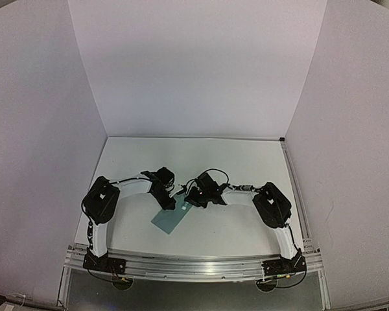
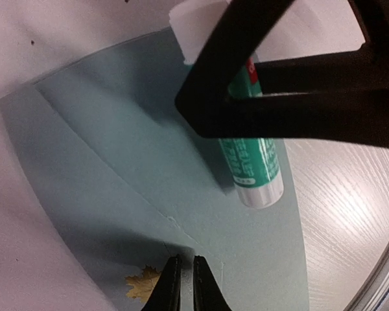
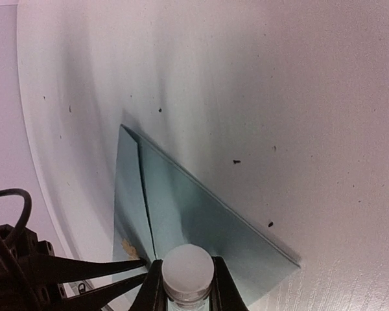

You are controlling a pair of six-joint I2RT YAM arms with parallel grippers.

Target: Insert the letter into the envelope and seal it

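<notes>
The teal envelope (image 1: 170, 219) lies flat on the white table between the two arms, its flap folded down along a crease (image 2: 117, 142). A small tan leaf sticker (image 2: 142, 284) sits near the flap's tip. My left gripper (image 2: 181, 262) is slightly open, its tips resting at the flap's tip with nothing between them. My right gripper (image 3: 188, 272) is shut on a green-and-white glue stick (image 2: 253, 168), held low over the envelope (image 3: 201, 214) just right of the flap. Both grippers meet over the envelope's far end (image 1: 179, 202). The letter is out of view.
White walls close in the table on the left, back and right. The metal rail of the table's near edge (image 2: 384, 278) runs in front of the envelope. Small dark specks (image 3: 236, 161) dot the tabletop.
</notes>
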